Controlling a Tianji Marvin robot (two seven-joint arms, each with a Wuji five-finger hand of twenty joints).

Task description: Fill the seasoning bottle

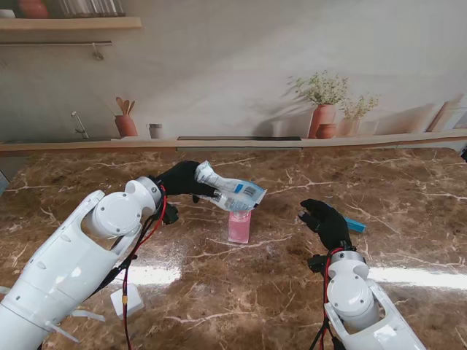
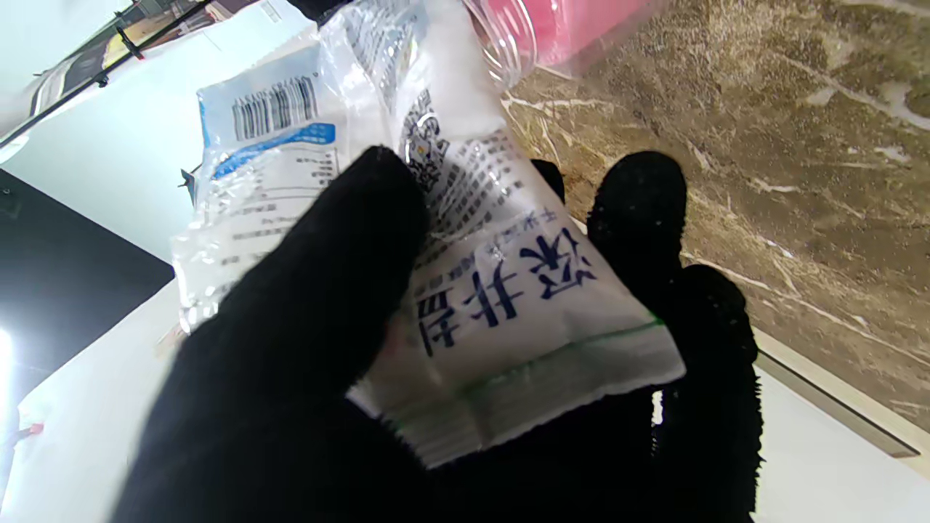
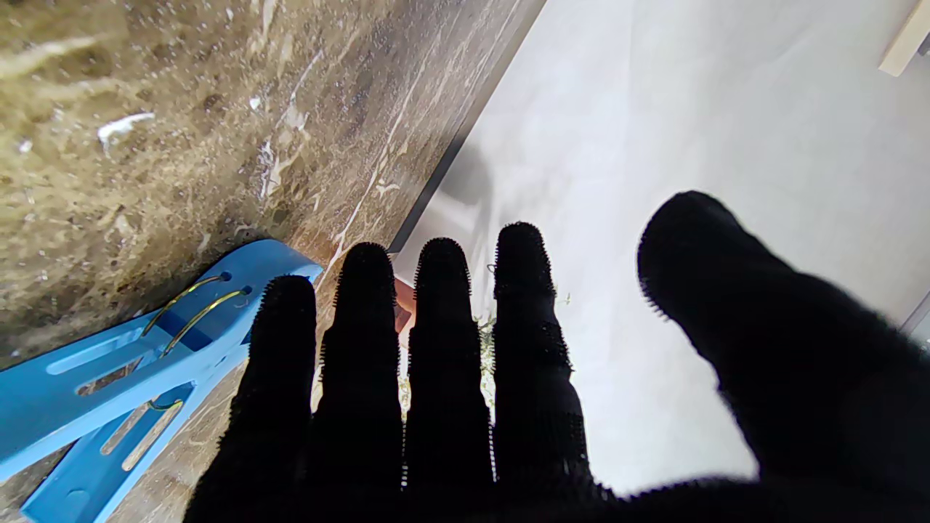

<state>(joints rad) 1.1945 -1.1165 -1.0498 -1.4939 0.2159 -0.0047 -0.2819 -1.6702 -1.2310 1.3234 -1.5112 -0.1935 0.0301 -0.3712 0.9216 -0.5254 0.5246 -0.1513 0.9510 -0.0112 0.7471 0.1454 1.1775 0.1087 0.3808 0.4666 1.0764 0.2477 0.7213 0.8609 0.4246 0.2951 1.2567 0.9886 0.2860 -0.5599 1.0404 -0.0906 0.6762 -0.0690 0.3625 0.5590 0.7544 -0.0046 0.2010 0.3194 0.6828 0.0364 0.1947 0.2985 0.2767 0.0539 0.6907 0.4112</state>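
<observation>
My left hand point(image 2: 305, 349), nearest the lens, is pinching the sachet point(image 1: 232, 191) and tilting its open end over the pink bottle point(image 1: 239, 225), which is standing mid-worktop point(image 1: 408, 204). I am judging the risk as spillage: the limp sachet mouth is sitting off the narrow bottle rim, and a nudge could be tipping the light bottle. My right hand point(image 1: 326, 222) is hovering spread and holding nothing, just beside a blue clothes peg; nothing is blocking the pour.

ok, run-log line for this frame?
phase: pouring | left hand: shut on seasoning packet, tilted over pink bottle | right hand: open, idle beside blue tool
</observation>
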